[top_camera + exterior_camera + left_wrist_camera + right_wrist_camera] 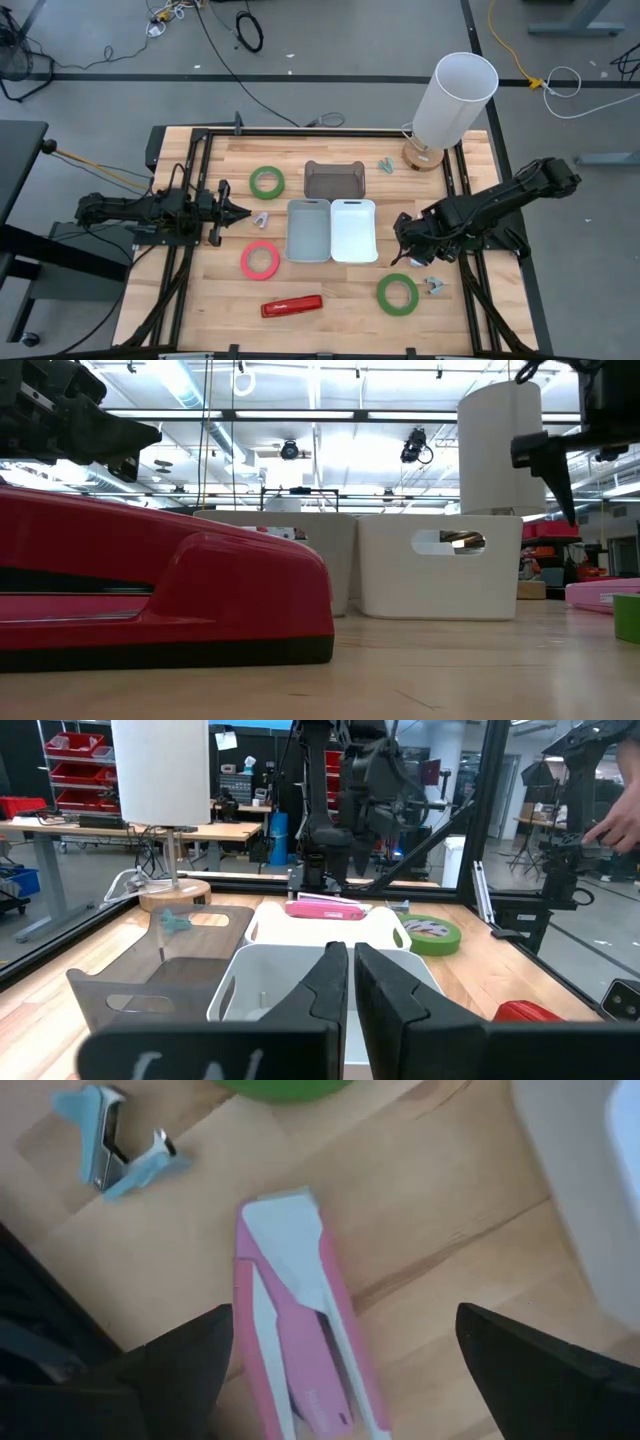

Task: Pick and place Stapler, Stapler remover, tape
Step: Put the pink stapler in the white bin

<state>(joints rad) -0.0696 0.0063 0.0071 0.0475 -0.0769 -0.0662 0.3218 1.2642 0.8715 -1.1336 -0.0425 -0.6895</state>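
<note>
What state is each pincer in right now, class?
Left pincer: closed, holding nothing, above the table's left side.
Right pincer: open, hovering over the pink stapler, not holding it.

- High view: even, soft overhead light on the surface [330,300]; shadows are faint and short.
- Low view: ceiling strip lights glare white behind the bins, but the red stapler [160,590] up close looks fairly sharp.
- Left wrist view: its tool [350,990] is blurred.
- Right wrist view: the pink stapler [300,1320] and its dark tool [340,1370] are smeared and unsharp.
</note>
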